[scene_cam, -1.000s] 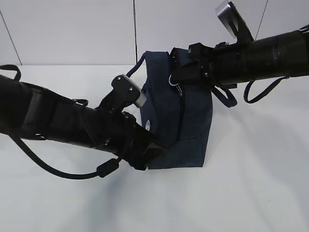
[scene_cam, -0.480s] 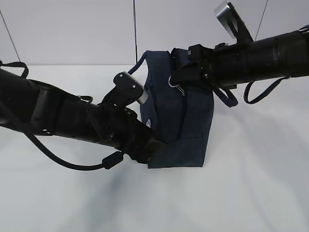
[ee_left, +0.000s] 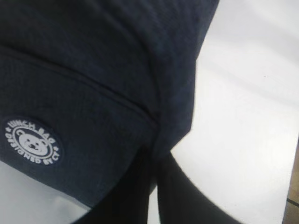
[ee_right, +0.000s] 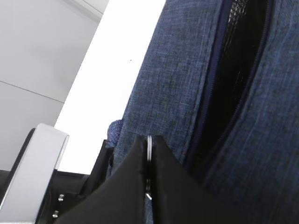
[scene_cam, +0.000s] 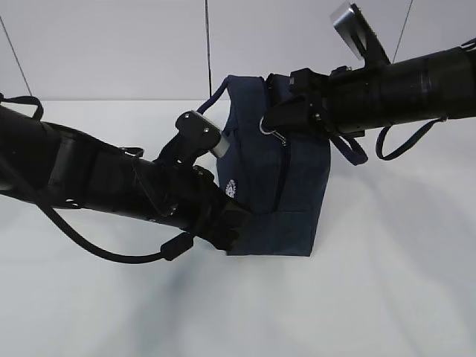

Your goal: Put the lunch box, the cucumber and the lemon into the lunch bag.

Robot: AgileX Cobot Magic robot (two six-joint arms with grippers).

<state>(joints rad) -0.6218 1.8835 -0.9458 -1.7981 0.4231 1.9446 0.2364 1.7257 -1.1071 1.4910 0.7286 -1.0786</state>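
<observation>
While both grippers pinch the lunch bag [scene_cam: 275, 178], white table [scene_cam: 387, 297], pale panelled wall [scene_cam: 111, 44]

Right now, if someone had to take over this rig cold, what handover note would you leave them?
Left gripper: shut, pinching the fabric at a lower corner of the lunch bag.
Right gripper: shut on the metal ring pull of the bag's zipper, near the top.
The bag stands upright on the white table; the right wrist view shows the zipper partly open, with a dark gap.
Lunch box, cucumber and lemon are in no view; whether any is already inside cannot be told.
Left to do: finish closing the bag.
</observation>
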